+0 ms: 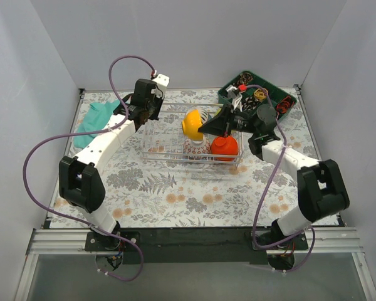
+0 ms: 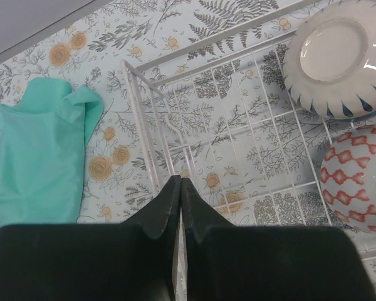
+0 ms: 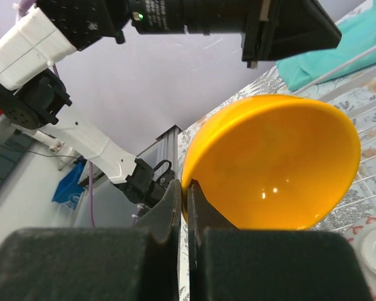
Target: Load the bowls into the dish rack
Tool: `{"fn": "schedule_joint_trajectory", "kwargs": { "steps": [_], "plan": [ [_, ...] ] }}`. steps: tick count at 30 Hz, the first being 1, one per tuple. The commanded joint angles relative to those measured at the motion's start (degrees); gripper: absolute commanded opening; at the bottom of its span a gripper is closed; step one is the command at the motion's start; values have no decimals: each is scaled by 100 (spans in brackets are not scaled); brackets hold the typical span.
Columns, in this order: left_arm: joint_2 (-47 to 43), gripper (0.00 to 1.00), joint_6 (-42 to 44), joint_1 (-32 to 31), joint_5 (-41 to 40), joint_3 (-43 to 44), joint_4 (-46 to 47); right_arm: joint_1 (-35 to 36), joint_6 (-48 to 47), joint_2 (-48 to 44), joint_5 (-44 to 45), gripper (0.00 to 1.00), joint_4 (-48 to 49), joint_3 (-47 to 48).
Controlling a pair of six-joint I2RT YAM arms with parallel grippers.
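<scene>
We count four bowls already in the rack [image 1: 160,135]: an orange bowl [image 1: 225,148] at the near right, a red-patterned bowl [image 1: 196,148] beside it, a white bowl [image 2: 335,56] with blue petals further back, and a yellow-green one at the back right. The yellow bowl [image 1: 193,123] is the one in hand. The right claw [image 3: 187,191] is clenched on its rim and holds it tipped on its side over the middle of the rack, not yet set down. We see no other bowl out on the table, so we judge this the last to load. The left claw [image 2: 180,185] is clenched, tips together at the rack's left wall; whether it pinches a wire we cannot tell. A teal cloth [image 1: 93,122] lies just left of the rack, and a green tray [image 1: 228,94] sits behind the right arm. The loaded bowls crowd the right half, so the open grid on the left looks the easier landing.
</scene>
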Motion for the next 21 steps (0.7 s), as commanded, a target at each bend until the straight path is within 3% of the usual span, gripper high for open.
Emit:
{"fn": "schedule_joint_trajectory", "kwargs": {
  "steps": [1, 10, 21],
  "plan": [
    [-69, 0, -58, 50, 116, 190, -88, 142, 960, 563, 203, 1, 2098, 14],
    [1, 0, -93, 50, 791, 287, -458, 230, 1426, 1566, 397, 1, 2653, 489],
    [-25, 0, -401, 50, 1382, -3, -643, 467, 1321, 1743, 836, 1, 2363, 94]
  ]
}}
